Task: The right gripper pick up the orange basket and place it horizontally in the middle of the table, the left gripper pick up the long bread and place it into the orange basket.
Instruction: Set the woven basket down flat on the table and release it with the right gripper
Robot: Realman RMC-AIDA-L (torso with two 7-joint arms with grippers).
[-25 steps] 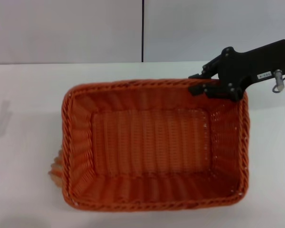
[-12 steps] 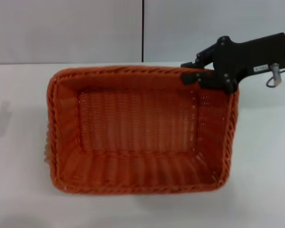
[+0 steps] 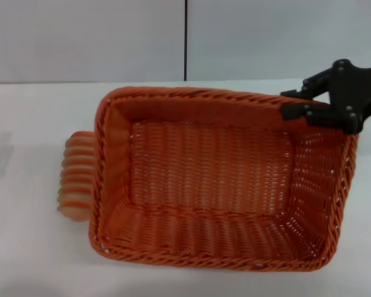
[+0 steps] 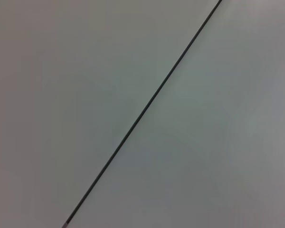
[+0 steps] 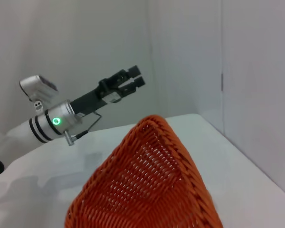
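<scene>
My black right gripper (image 3: 295,103) clamps the orange woven basket's (image 3: 222,185) far right rim | striped toy bread (image 3: 78,177) just left of it | left gripper (image 5: 131,79) raised, fingers wide apart

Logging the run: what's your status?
Right gripper shut on orange basket rim, far right corner. Left gripper raised, idle. Long bread against basket's left wall, on table.

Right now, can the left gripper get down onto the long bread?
Probably yes. The long bread lies on the table against the outside left wall of the orange basket, its top uncovered. The left gripper is raised in the air, and the right gripper clamps the far right corner.
</scene>
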